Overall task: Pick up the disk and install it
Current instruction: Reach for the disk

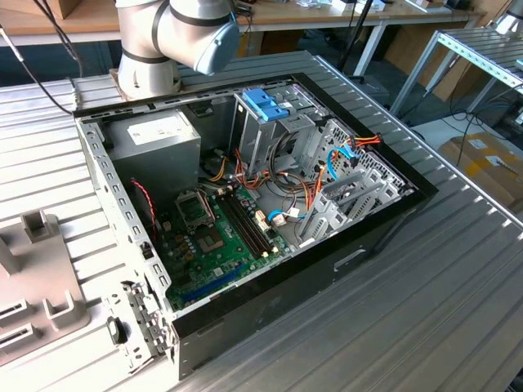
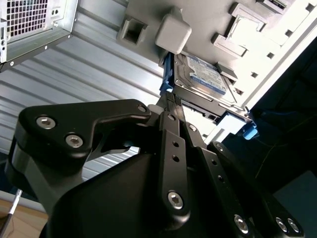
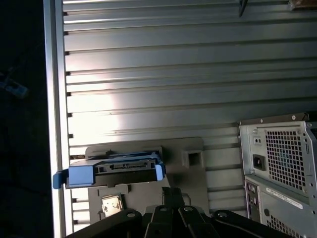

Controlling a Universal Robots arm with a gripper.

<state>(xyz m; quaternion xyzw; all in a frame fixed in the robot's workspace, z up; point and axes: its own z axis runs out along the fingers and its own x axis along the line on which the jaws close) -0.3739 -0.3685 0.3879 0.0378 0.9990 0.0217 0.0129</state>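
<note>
Hand (image 2: 171, 99) clenched, empty, just beside hard drive (image 2: 205, 74) in grey holder (image 2: 198, 17); advancing unopened could knock drive askew.

Black tool (image 2: 172, 97) tip just beside the blue-framed disk (image 2: 204, 74), upright in a grey holder (image 2: 203, 17) on the ribbed counter (image 2: 89, 54)
</note>
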